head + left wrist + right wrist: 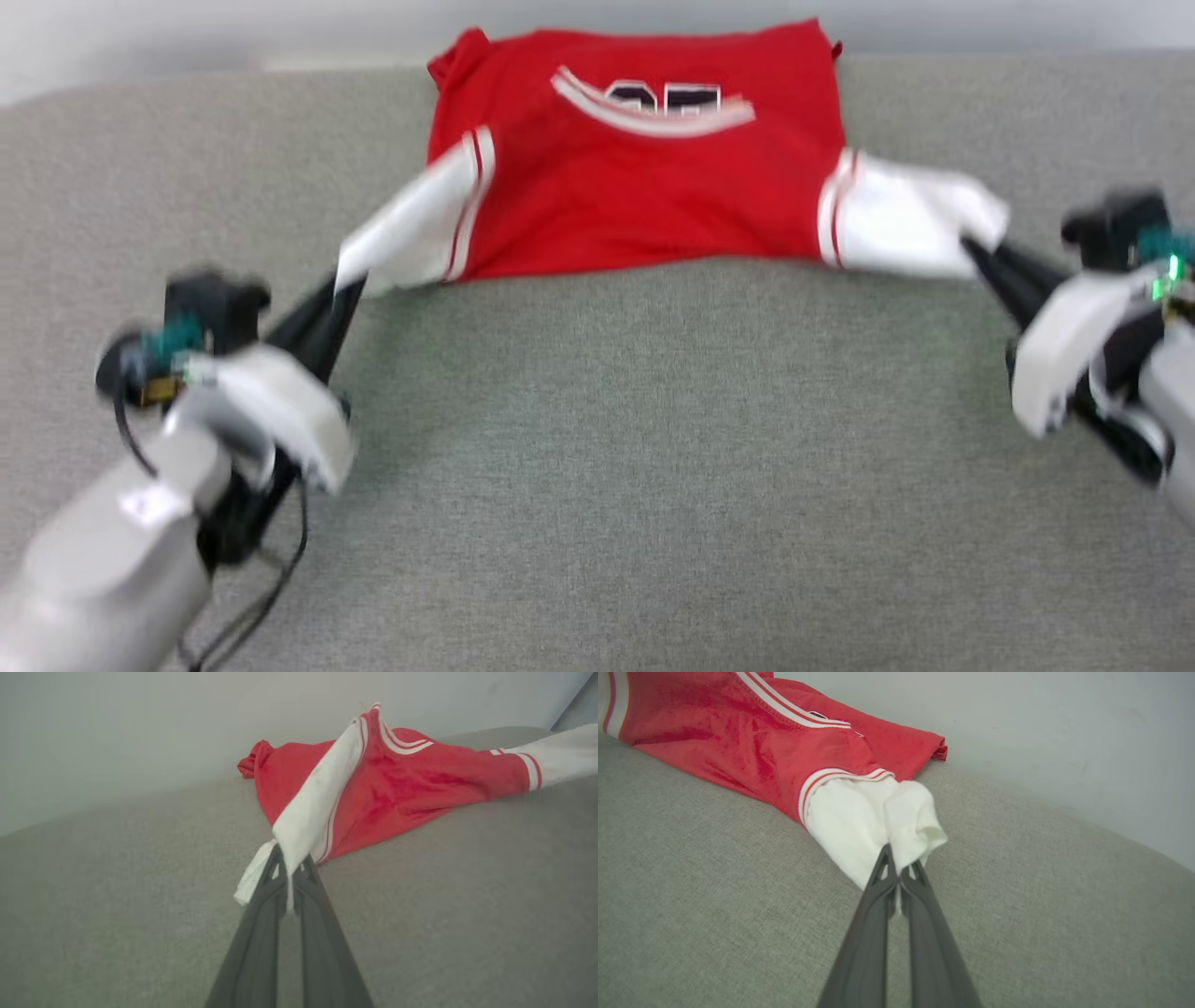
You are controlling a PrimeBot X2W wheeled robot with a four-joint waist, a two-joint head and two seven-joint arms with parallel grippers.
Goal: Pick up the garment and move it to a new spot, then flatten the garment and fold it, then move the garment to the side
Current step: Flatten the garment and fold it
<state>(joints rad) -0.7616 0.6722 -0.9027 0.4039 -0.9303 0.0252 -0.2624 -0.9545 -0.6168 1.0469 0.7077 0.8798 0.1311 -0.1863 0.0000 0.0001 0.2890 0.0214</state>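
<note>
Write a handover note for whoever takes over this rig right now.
Left gripper: shut on the white left-hand sleeve of the shirt.
Right gripper: shut on the white right-hand sleeve.
Shirt: red body lies near the far edge of the grey surface, sleeves drawn outward.
Done: both sleeves gripped, shirt spread wide.
Left: smooth it flat, fold it, move it aside.

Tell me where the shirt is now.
In the head view the shirt lies at the far middle of the grey surface, by the wall, pinched at each side by the left gripper and the right gripper.
</note>
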